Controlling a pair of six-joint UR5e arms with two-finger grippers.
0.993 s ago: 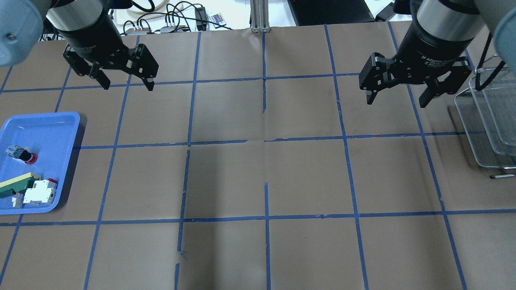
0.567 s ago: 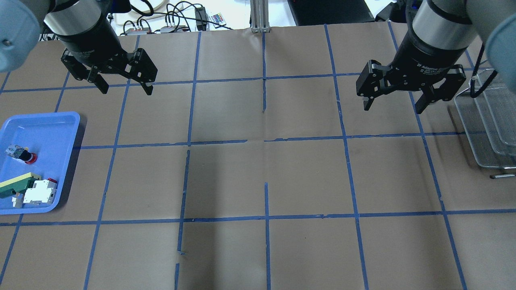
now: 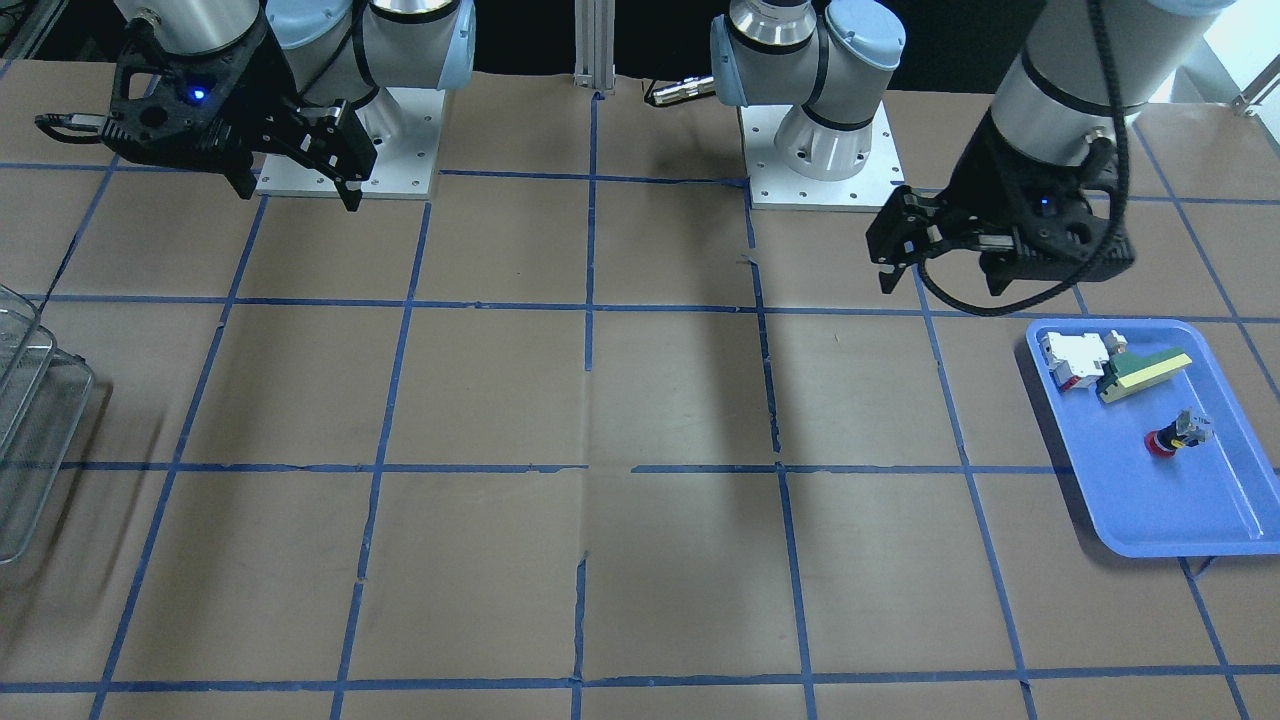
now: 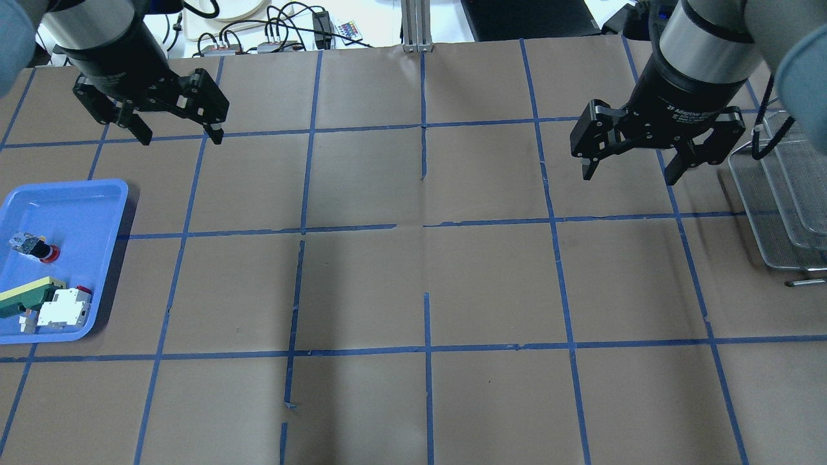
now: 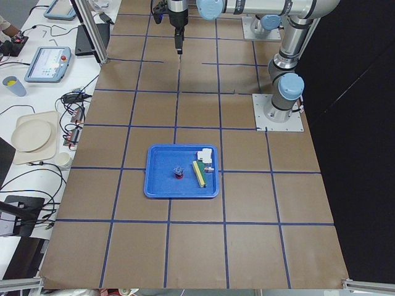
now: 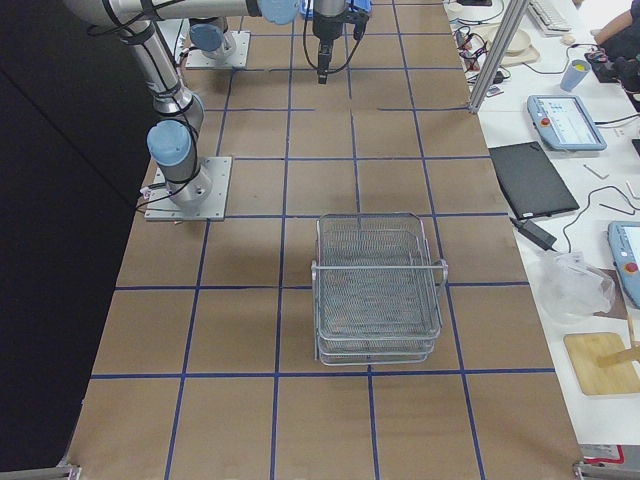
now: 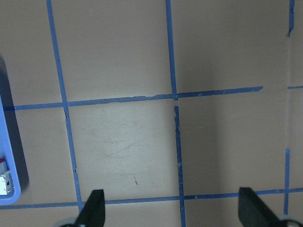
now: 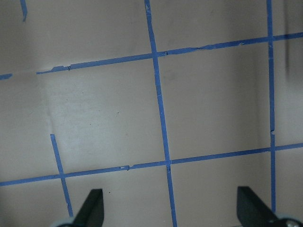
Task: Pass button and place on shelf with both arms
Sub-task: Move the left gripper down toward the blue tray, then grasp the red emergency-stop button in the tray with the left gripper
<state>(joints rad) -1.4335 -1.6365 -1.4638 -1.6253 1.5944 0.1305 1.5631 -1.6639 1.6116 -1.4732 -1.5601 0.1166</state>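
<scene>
The button (image 4: 39,248), with a red cap and black body, lies in the blue tray (image 4: 71,200) at the table's left; it also shows in the front-facing view (image 3: 1175,435) and the left side view (image 5: 178,172). My left gripper (image 4: 183,138) hangs open and empty above the table, beyond the tray and well apart from the button. My right gripper (image 4: 629,177) hangs open and empty, just left of the wire mesh shelf (image 4: 782,194). The shelf stands empty at the table's right end (image 6: 378,290). Both wrist views show only taped paper between open fingers (image 7: 92,210) (image 8: 92,208).
The tray also holds a white-and-red block (image 4: 63,308) and a green-yellow wedge (image 4: 26,297), near the button. Brown paper with blue tape lines covers the table. Cables and devices lie past the far edge (image 4: 278,32).
My left gripper has moved slightly left, staying open. My right gripper has shifted slightly down and left in the overhead view, staying open. The button has not moved.
</scene>
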